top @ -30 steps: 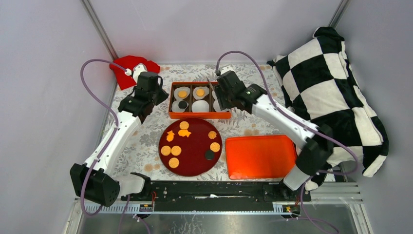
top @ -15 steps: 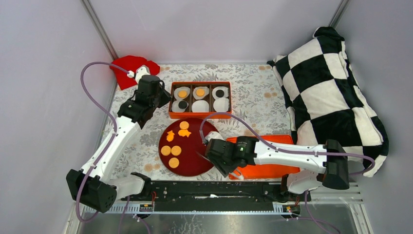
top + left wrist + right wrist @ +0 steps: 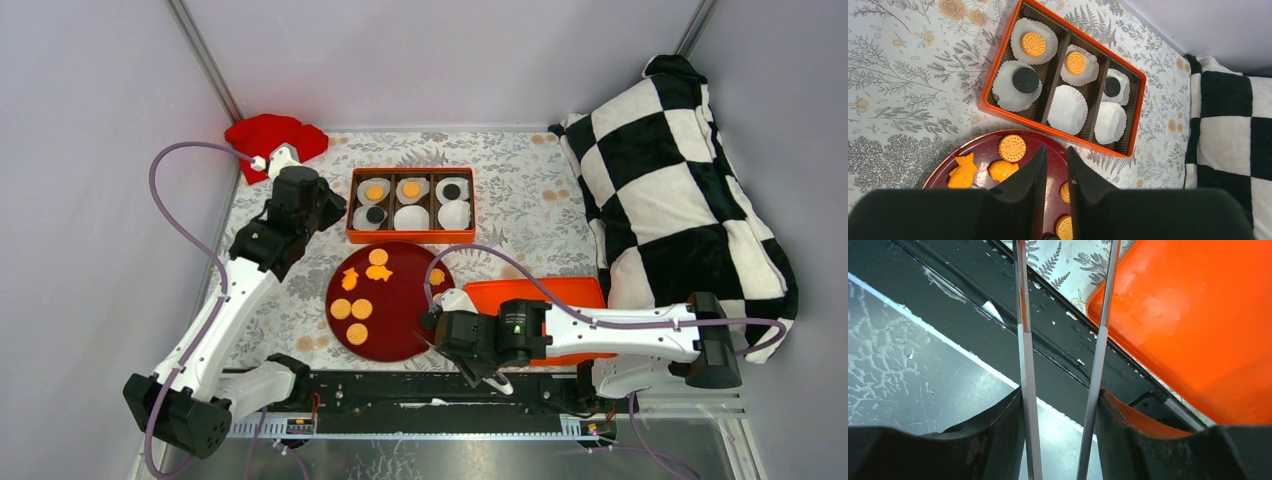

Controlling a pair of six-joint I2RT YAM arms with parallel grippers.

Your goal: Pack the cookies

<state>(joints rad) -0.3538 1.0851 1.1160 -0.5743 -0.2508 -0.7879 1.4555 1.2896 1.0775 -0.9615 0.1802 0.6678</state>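
The left gripper hangs beyond the dark red plate, just left of the orange box. Its jaws are nearly together, leaving only a narrow slit with nothing in it. The right gripper sits low at the near edge of the table, over the black rail and beside a corner of the orange tray. Its 2 thin blades stand apart and hold nothing.

The cookies lie in 2 places. On the plate the top view shows 5 round tan ones and 2 odd-shaped orange ones (1 is plainly a fish). The right arm covers the plate's near right part.

The orange box sits just beyond the plate. In it, 6 white paper cups sit in 3 columns. The far row holds tan, tan and black cookies. The near row has a black one on the left, then 2 empty cups.

A red cloth lies at the far left corner, and a checked cushion lies along the right side.
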